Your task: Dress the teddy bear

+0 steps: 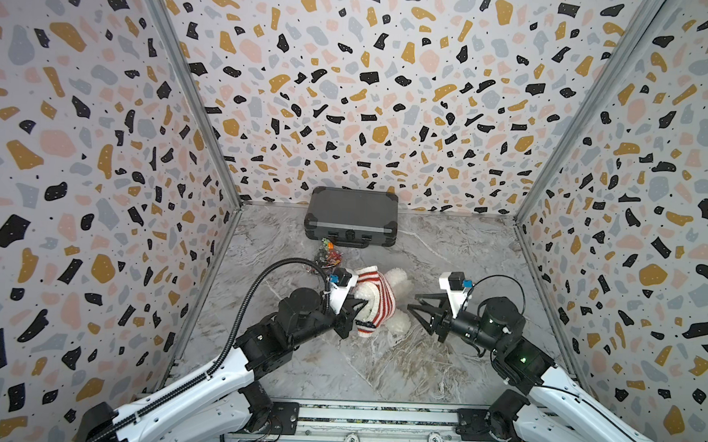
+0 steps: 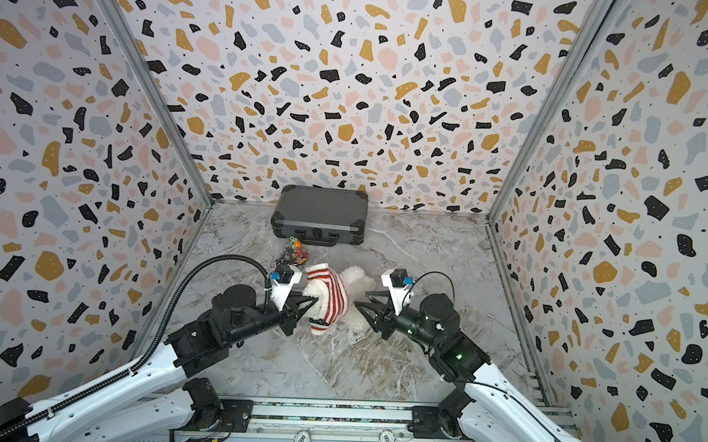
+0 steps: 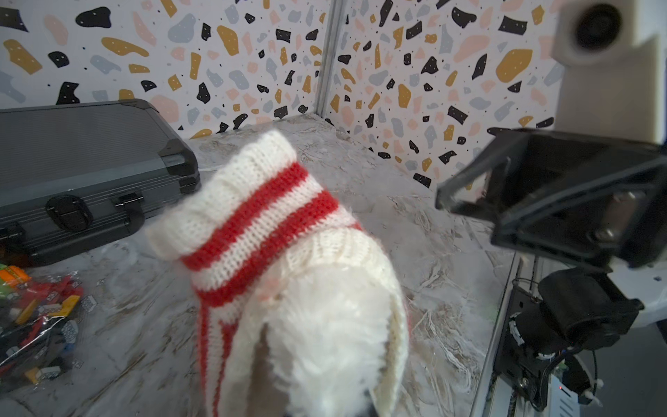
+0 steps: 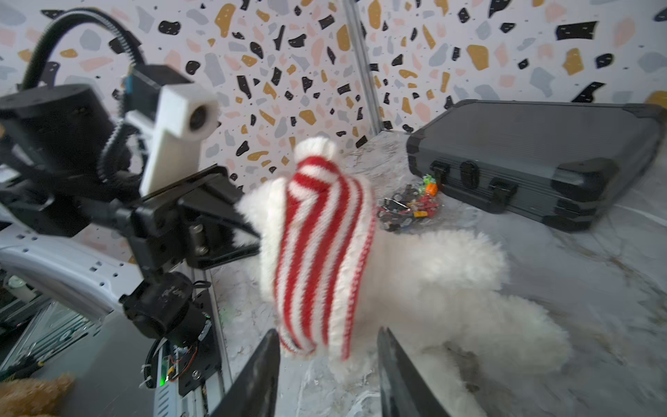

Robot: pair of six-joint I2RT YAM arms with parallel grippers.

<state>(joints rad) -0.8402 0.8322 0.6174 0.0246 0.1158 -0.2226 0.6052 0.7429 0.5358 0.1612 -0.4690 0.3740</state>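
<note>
Hazard: left gripper (image 4: 249, 231) clenched on teddy bear (image 4: 451, 270) fur; right gripper (image 1: 412, 301) released, striped sweater (image 4: 317, 252) hem just ahead of its jaws. Unheld, the knit may ride back.

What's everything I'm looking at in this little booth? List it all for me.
bear: 1, white, mid-table
sweater: 1, red-and-white striped, partly over the bear
case: 1, dark grey, shut, by the back wall
bag of bricks: 1, clear with mixed colours, in front of the case
chips: 2, white, on the front rail
brown fuzz: 1, barely in the right wrist view, unclear what
table: 1, grey marble
walls: 3, speckled
arms: 2, white and black, from the front rail
left end effector: 1, black, closed on the bear's fur at the sweater
right end effector: 1, black, open, just right of the bear
</note>
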